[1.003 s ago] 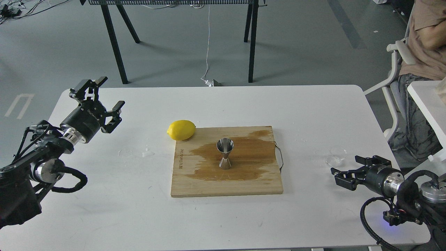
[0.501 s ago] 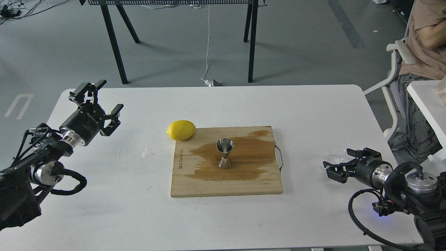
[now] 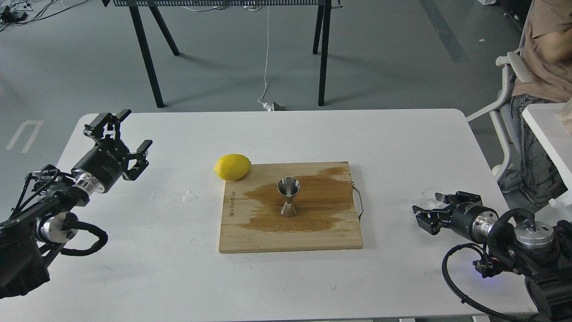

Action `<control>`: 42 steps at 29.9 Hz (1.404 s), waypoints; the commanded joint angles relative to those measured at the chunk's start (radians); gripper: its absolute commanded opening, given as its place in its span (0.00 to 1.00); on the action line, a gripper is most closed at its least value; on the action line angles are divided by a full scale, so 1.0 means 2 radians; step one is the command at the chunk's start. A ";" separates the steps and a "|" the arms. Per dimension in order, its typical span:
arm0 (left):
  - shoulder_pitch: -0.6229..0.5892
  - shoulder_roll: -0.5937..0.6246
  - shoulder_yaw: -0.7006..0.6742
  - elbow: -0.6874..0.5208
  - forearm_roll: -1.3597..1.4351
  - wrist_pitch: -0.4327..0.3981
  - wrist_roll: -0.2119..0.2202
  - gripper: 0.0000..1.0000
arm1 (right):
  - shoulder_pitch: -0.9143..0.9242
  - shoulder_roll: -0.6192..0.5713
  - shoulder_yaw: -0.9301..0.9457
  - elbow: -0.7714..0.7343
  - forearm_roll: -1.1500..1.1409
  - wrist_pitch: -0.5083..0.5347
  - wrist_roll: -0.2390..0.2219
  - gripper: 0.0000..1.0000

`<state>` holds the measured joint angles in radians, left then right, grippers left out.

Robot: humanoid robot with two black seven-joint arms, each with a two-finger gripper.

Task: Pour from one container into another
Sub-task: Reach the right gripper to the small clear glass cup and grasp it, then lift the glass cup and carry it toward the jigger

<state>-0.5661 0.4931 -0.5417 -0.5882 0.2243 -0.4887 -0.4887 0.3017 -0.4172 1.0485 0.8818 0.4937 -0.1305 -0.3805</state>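
The steel jigger (image 3: 288, 197) stands upright in the middle of a wooden board (image 3: 250, 232), on a dark wet stain. The small clear cup (image 3: 430, 194) sits on the white table near its right edge, partly hidden behind my right gripper (image 3: 435, 209). That gripper is open and low over the table; its fingers reach around the cup's near side, and contact cannot be made out. My left gripper (image 3: 125, 133) is open and raised over the table's far left, holding nothing.
A yellow lemon (image 3: 232, 166) touches the board's far-left corner. A small puddle (image 3: 190, 196) lies left of the board. A seated person (image 3: 545, 67) and a white chair are beyond the right edge. Black table legs stand behind.
My right gripper has slid left and away from me, up to the clear cup. My left gripper has drifted down and slightly left. Jigger, board and lemon have not moved.
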 commanded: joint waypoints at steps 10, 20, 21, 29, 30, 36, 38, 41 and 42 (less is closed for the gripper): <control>0.002 0.000 0.000 0.012 0.000 0.000 0.000 0.93 | -0.001 0.000 0.000 0.000 -0.009 0.005 -0.001 0.56; 0.008 0.000 0.000 0.017 0.001 0.000 0.000 0.94 | -0.001 0.000 0.000 0.001 -0.019 0.011 -0.001 0.50; 0.008 0.000 0.000 0.017 0.001 0.000 0.000 0.94 | -0.001 0.000 0.000 0.002 -0.019 0.012 0.000 0.50; 0.011 0.000 0.000 0.019 0.001 0.000 0.000 0.94 | -0.002 0.000 0.000 0.002 -0.021 0.012 0.000 0.47; 0.011 0.000 0.000 0.019 0.001 0.000 0.000 0.94 | -0.002 0.000 0.000 0.004 -0.021 0.013 0.000 0.47; 0.011 0.000 0.000 0.019 0.001 0.000 0.000 0.94 | 0.001 -0.002 0.000 0.035 -0.055 0.011 0.000 0.45; 0.011 0.000 0.000 0.019 0.001 0.000 0.000 0.94 | 0.003 -0.006 0.001 0.064 -0.076 0.005 -0.001 0.45; 0.011 0.000 0.001 0.019 0.001 0.000 0.000 0.94 | 0.017 -0.012 0.001 0.111 -0.107 -0.006 -0.001 0.45; 0.011 0.000 0.001 0.019 0.001 0.000 0.000 0.94 | 0.022 -0.014 0.001 0.126 -0.122 -0.011 -0.001 0.45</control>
<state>-0.5446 0.4924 -0.5412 -0.5506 0.2256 -0.4887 -0.4887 0.3213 -0.4351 1.0498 1.0507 0.3159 -0.1268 -0.3809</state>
